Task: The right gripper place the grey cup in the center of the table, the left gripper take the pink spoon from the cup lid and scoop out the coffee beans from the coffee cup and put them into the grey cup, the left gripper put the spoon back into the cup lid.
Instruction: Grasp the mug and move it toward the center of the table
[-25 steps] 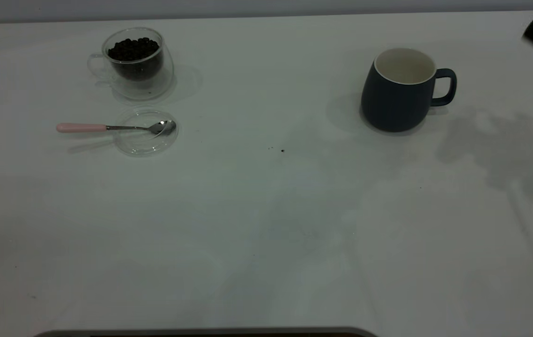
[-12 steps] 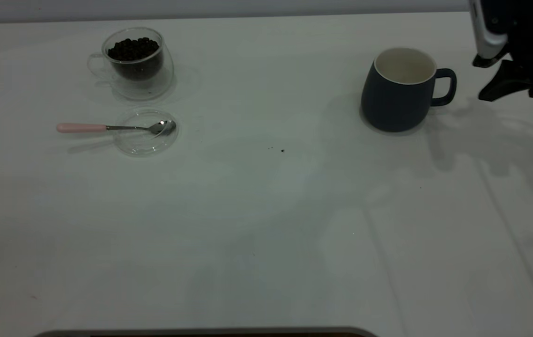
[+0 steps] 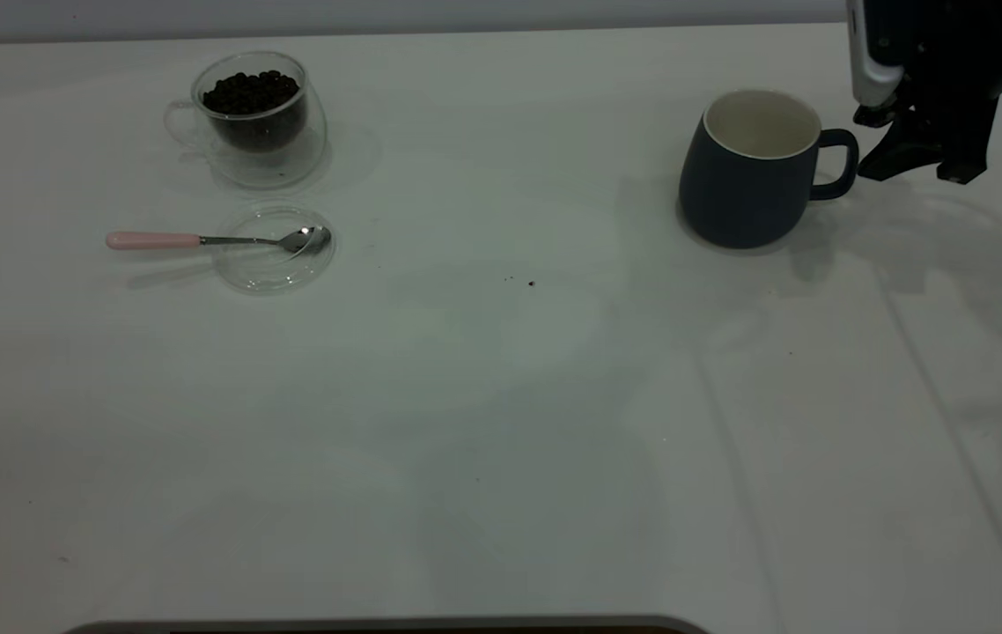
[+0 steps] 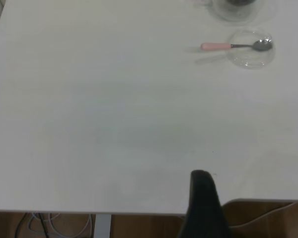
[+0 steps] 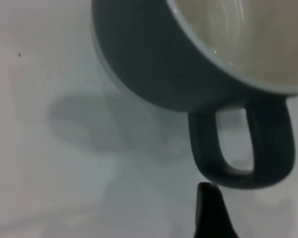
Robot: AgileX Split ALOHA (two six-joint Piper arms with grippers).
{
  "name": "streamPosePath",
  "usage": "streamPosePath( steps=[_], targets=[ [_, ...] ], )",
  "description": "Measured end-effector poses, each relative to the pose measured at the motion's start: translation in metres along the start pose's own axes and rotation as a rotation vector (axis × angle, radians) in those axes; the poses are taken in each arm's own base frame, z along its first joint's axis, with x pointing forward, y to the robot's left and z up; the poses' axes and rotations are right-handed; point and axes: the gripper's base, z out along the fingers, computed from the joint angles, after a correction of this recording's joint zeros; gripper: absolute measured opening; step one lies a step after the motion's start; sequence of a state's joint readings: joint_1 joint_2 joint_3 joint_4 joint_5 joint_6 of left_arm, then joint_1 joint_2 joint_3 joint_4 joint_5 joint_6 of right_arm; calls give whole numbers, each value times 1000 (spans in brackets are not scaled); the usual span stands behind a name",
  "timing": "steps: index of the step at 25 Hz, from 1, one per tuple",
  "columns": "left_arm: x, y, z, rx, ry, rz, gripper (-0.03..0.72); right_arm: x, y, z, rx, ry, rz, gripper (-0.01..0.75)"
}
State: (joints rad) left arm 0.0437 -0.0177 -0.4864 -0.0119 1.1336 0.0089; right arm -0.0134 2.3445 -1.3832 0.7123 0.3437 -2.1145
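Observation:
The grey cup [image 3: 743, 176] stands upright at the right rear of the table [image 3: 501, 396], its handle [image 3: 837, 163] pointing right. My right gripper [image 3: 919, 167] is open and empty just right of the handle, not touching it. In the right wrist view the cup [image 5: 164, 64] fills the upper right of the frame and the gripper [image 5: 258, 210] sits close before its handle. The pink spoon [image 3: 202, 239] lies with its bowl on the cup lid [image 3: 268, 269]. The coffee cup [image 3: 259, 123] holds coffee beans [image 3: 250, 92]. My left gripper [image 4: 256, 208] is open at the table's edge, far from the spoon [image 4: 223, 46].
A few dark specks [image 3: 529, 283] lie near the table's middle. The table's back edge runs just behind the coffee cup. In the left wrist view the lid [image 4: 248, 58] and the table's edge [image 4: 89, 212] show, with floor and cables below.
My right gripper has come in from the far right corner, moving left and down to just beside the grey cup's handle. The cup, spoon, lid and coffee cup have not moved.

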Motion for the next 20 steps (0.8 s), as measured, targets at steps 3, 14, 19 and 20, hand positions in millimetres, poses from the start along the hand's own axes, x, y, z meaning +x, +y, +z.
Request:
streamPosePath(
  steps=[3,14,19,20],
  targets=[
    [0,0,0,0,0,0,587,-3,4,9,-15,-1,-8,482],
    [0,0,0,0,0,0,587,-65,23,30,-43,-59,-72,482],
    [0,0,0,0,0,0,587,-93,34,38,-43,-93,-41,482],
    [0,0,0,0,0,0,587,-99,37,39,-42,-98,-38,482]
  ],
)
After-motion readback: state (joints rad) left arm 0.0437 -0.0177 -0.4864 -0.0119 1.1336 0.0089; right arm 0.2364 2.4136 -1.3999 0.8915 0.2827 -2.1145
